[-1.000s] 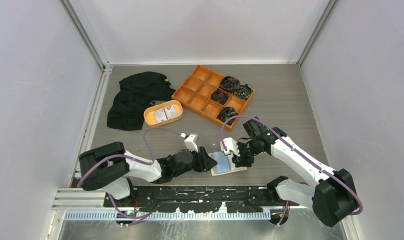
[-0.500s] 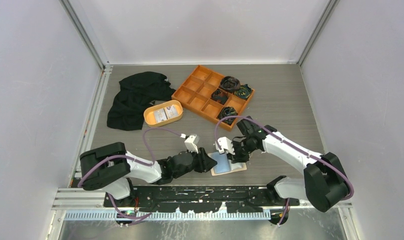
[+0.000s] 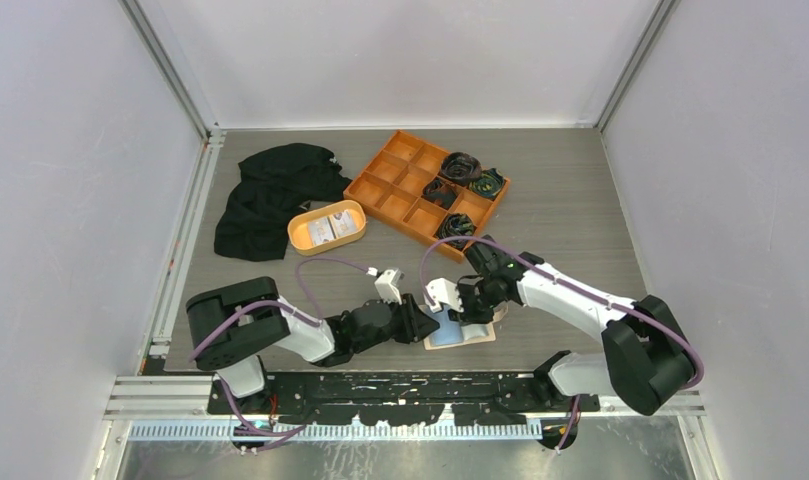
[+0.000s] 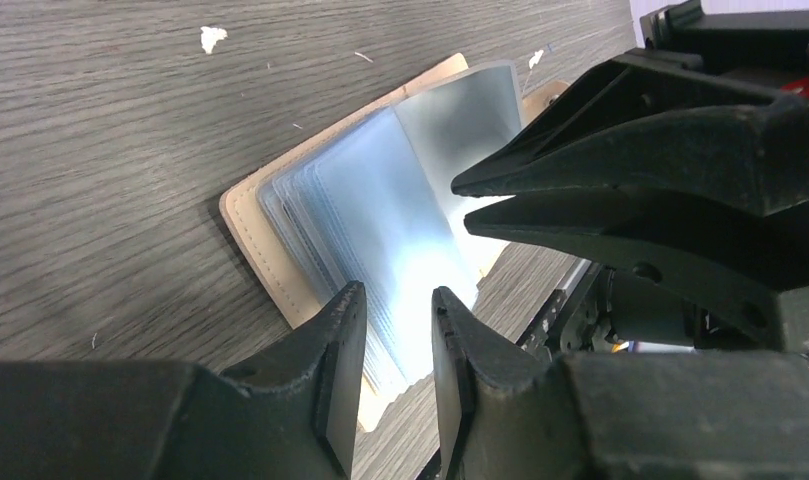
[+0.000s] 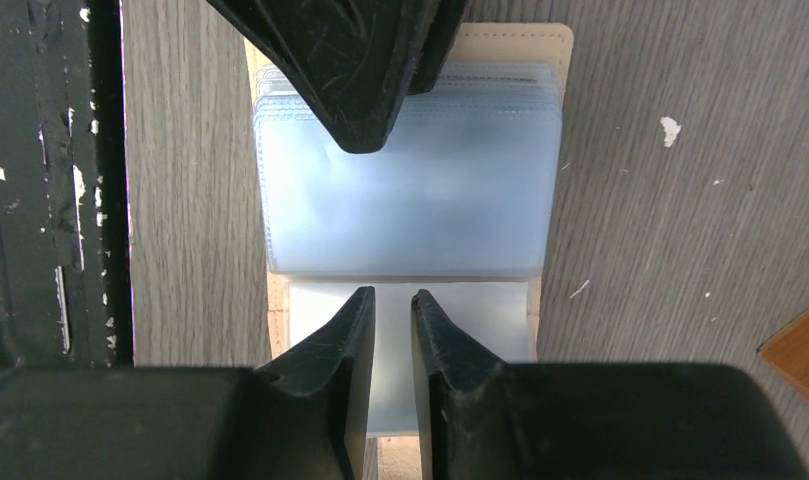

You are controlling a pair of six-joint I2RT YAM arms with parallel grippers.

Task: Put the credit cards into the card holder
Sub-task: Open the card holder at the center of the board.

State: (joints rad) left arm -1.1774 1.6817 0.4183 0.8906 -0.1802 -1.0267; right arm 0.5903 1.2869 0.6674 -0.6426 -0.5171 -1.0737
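The beige card holder (image 3: 477, 337) lies open on the table, its clear bluish sleeves fanned out (image 4: 380, 200) (image 5: 410, 190). My left gripper (image 3: 423, 326) is low over the holder's left edge, its jaws a narrow gap apart (image 4: 398, 305) with nothing between them. My right gripper (image 3: 458, 312) hangs over the holder's right half, its jaws also a narrow gap apart (image 5: 390, 300), tips by a raised sleeve (image 4: 465, 105). White credit cards (image 3: 330, 228) lie in the oval orange dish (image 3: 302, 237).
A large orange divided tray (image 3: 405, 190) with dark cable coils stands behind the holder. A black cloth (image 3: 270, 195) lies at the back left. The black rail of the arm bases (image 5: 50, 180) runs along the near edge.
My right gripper has moved left over the open card holder. My left arm has shifted a little to the right, its gripper staying at the holder's left edge.
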